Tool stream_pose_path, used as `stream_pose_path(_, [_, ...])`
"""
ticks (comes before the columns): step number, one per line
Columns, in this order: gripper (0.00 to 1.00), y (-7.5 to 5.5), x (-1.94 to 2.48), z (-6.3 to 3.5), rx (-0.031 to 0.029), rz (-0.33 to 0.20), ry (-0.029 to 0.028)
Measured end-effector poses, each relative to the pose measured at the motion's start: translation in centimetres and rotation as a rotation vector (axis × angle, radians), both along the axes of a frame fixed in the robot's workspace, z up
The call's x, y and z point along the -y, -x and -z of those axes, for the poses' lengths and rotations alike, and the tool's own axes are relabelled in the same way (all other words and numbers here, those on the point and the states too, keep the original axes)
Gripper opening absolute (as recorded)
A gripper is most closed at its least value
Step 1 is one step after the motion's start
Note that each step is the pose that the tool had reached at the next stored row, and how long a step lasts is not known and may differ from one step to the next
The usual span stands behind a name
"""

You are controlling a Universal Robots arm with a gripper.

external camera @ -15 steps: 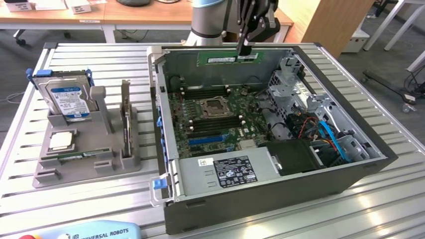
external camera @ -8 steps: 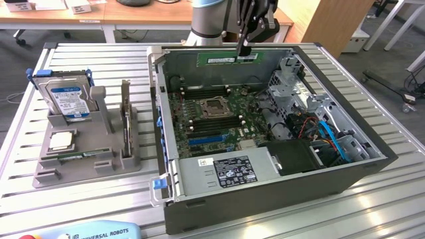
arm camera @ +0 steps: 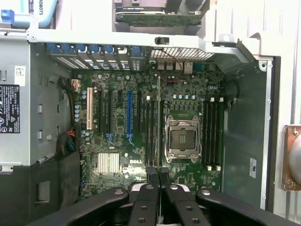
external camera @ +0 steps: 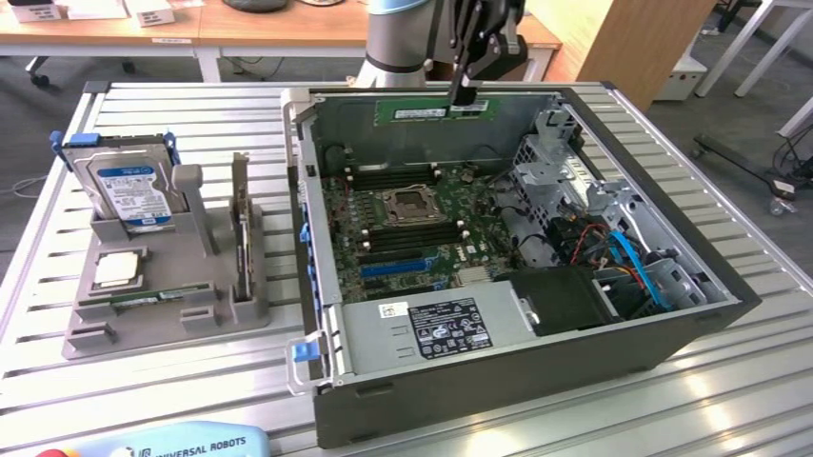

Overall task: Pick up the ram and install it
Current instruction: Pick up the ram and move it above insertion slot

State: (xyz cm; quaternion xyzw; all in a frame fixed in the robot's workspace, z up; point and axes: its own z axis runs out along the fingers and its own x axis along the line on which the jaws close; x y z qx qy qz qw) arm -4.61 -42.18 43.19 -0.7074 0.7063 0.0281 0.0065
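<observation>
Hanging at 12 o'clock over the open computer case (external camera: 333, 335) in the exterior view, the gripper (external camera: 463, 98) is pinched narrow on the ram (external camera: 429, 111). It holds the top edge toward one end; the stick is level, contacts down, clear of the motherboard (external camera: 341, 249).

In the wrist view the gripper (arm camera: 158, 173) looks straight down the ram (arm camera: 158, 122), which shows as a thin edge-on line. That line runs along the memory slots (arm camera: 149, 134), just beside the CPU socket (arm camera: 182, 139).

In the exterior view the slot banks sit at 12 and 6 o'clock of the CPU socket (external camera: 413, 202).

My read on doing this well:
- Keep the thin line parallel to one slot, not straddling two.
- Match the notch and have the latches open; I can't tell either from here.
- Descend straight, no tilt.
- The off-centre grip may rock the stick, so press evenly.
</observation>
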Motion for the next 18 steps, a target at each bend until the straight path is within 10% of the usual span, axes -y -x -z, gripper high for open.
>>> stream_pose_path(18, [0.12, 0.0, -0.23, 2.26, 0.0018, 0.000, -0.0003])
